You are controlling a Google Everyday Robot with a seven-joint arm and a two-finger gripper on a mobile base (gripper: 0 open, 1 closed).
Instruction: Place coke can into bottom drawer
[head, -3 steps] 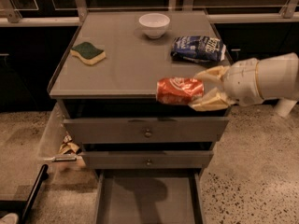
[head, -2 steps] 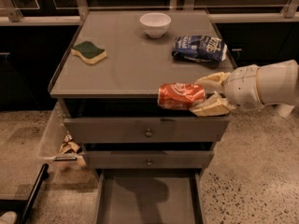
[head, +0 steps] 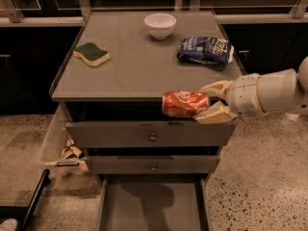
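Observation:
The coke can (head: 184, 103) is red with white lettering and lies on its side in my gripper (head: 208, 102). The gripper reaches in from the right on a white arm and is shut on the can, one cream finger (head: 216, 87) above it and one below. The can hangs in front of the cabinet's top edge, above the upper drawer front. The bottom drawer (head: 153, 204) is pulled open below, a flat grey tray with low sides, and nothing shows inside it.
On the cabinet top (head: 139, 66) stand a white bowl (head: 160, 25), a blue-and-white snack bag (head: 205, 49) and a green-and-yellow sponge (head: 92, 53). Two grey drawers with round knobs (head: 153, 137) are shut. Crumpled litter (head: 71, 151) lies in a clear bin at left.
The gripper and the can have moved slightly down past the cabinet's front edge, still holding the can sideways. The objects on top have not moved.

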